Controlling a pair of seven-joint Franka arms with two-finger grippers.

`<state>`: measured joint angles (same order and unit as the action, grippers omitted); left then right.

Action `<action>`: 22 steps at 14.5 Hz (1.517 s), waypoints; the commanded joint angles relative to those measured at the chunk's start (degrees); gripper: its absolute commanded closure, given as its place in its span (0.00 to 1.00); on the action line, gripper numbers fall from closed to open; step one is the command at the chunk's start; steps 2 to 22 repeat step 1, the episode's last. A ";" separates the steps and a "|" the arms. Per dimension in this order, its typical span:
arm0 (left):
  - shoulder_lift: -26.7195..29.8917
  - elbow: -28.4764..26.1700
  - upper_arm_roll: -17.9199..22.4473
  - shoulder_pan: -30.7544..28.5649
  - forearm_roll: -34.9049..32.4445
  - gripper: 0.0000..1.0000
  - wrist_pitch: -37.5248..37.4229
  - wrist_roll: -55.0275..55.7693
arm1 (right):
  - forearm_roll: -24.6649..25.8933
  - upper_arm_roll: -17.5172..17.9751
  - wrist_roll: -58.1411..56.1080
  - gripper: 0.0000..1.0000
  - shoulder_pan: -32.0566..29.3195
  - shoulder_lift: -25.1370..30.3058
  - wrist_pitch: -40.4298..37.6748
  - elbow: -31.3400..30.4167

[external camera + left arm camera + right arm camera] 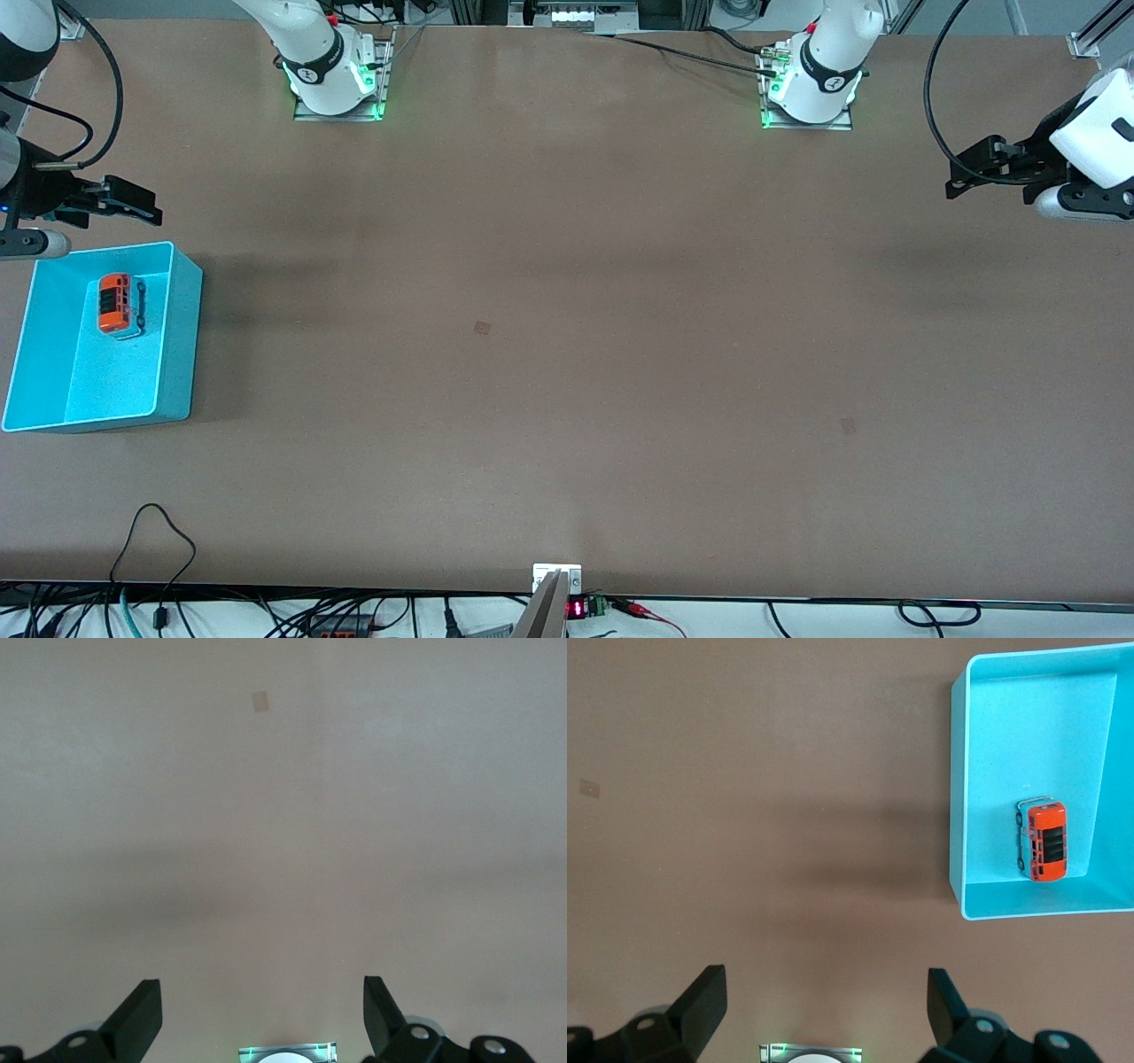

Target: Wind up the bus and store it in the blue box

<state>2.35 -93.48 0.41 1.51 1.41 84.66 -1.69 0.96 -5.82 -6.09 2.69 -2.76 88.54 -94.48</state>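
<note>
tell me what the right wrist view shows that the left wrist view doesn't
Only the right wrist view shows the bus, lying inside the box, with the right gripper open and holding nothing. Only the left wrist view shows the left gripper, open too, over bare table with no task item in sight. Both views share the brown tabletop and a pair of spread dark fingers.

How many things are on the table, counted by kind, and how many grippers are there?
Toy bus: 1, lying in the box
Blue box: 1
Grippers: 2, left gripper and right gripper, both open
Total: 4
</note>
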 commanded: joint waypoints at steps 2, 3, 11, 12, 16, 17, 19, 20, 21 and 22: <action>-0.68 1.37 0.03 -0.11 0.09 0.00 -1.16 0.37 | -0.34 -0.60 0.37 0.00 0.74 -0.23 -0.91 0.53; -0.68 1.37 0.03 -0.11 0.09 0.00 -1.16 0.37 | -0.34 -0.60 0.37 0.00 0.74 -0.23 -0.91 0.53; -0.68 1.37 0.03 -0.11 0.09 0.00 -1.16 0.37 | -0.34 -0.60 0.37 0.00 0.74 -0.23 -0.91 0.53; -0.68 1.37 0.03 -0.11 0.09 0.00 -1.16 0.37 | -0.34 -0.60 0.37 0.00 0.74 -0.23 -0.91 0.53; -0.68 1.37 0.03 -0.11 0.09 0.00 -1.16 0.37 | -0.34 -0.60 0.37 0.00 0.74 -0.23 -0.91 0.53; -0.68 1.37 0.03 -0.11 0.09 0.00 -1.16 0.37 | -0.34 -0.60 0.37 0.00 0.74 -0.23 -0.91 0.53; -0.68 1.37 0.03 -0.11 0.09 0.00 -1.16 0.37 | -0.34 -0.60 0.37 0.00 0.74 -0.23 -0.91 0.53; -0.68 1.37 0.03 -0.11 0.09 0.00 -1.16 0.37 | -0.34 -0.60 0.37 0.00 0.74 -0.23 -0.91 0.53; -0.68 1.37 0.03 -0.11 0.09 0.00 -1.16 0.37 | -0.34 -0.60 0.37 0.00 0.74 -0.23 -0.91 0.53; -0.68 1.37 0.03 -0.11 0.09 0.00 -1.16 0.37 | -0.34 -0.60 0.37 0.00 0.74 -0.23 -0.91 0.53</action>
